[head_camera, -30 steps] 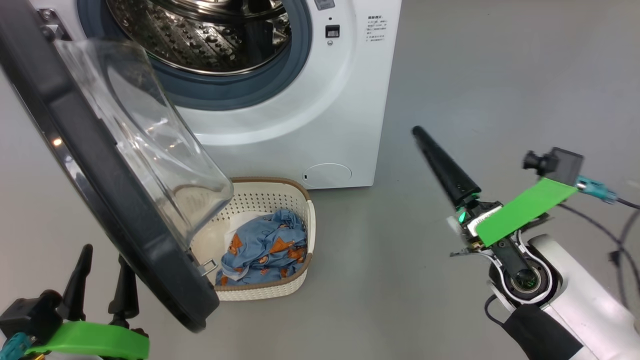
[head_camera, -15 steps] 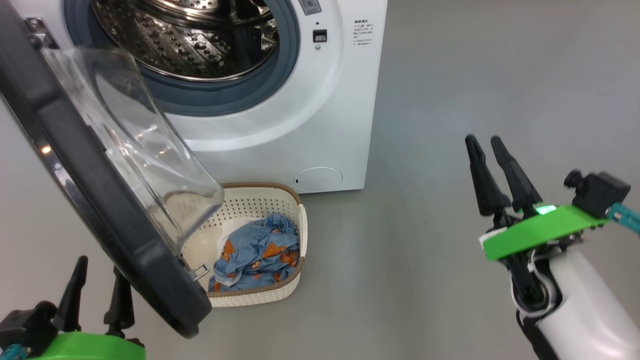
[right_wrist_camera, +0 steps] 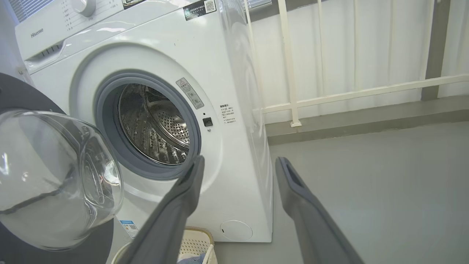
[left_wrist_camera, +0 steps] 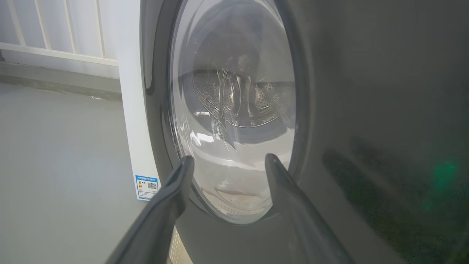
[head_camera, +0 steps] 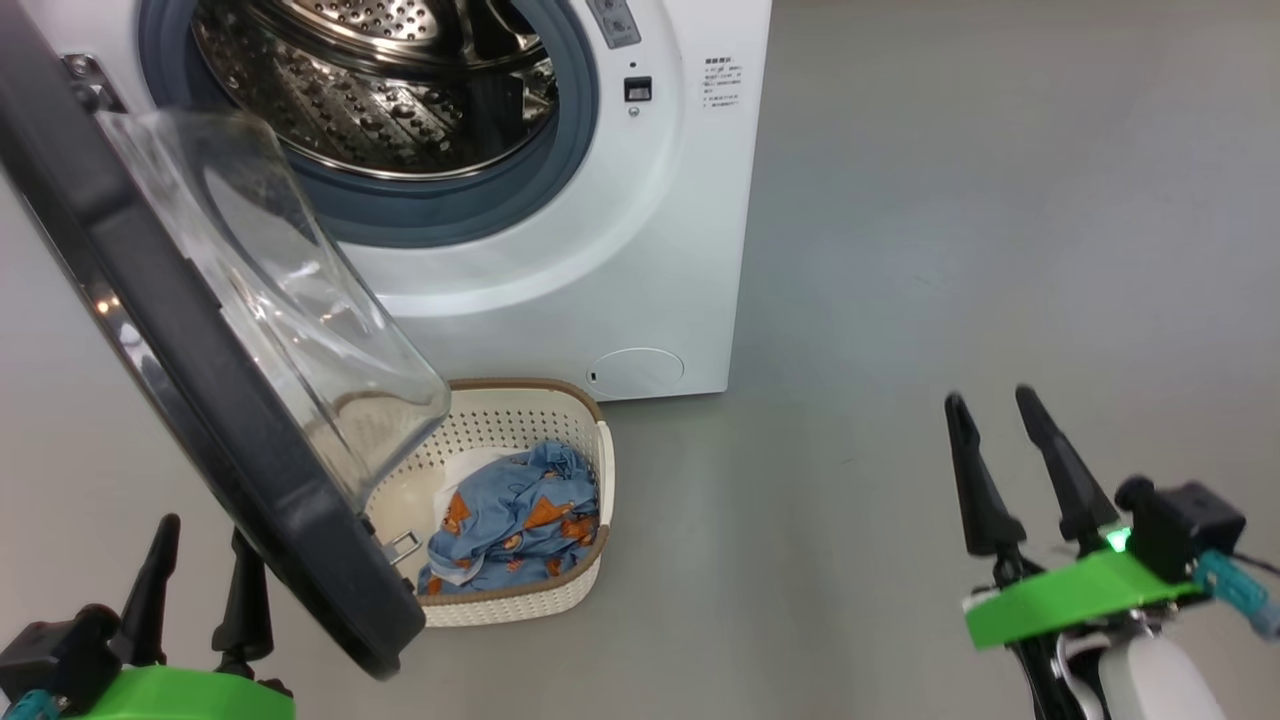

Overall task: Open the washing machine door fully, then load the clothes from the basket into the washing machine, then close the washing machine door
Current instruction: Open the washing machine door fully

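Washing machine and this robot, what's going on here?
The robot is partway through a laundry job. The washing machine door stands open, over the basket on the floor before the washing machine. The clothes lie in the basket; the drum looks empty. The left gripper, near the door's outer face, and the right gripper are open, holding nothing.

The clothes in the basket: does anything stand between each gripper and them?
Yes, for the left gripper: the washing machine door stands open between it and the basket, its glass bowl overhanging the basket's left part. Between the right gripper and the clothes, nothing visible stands.
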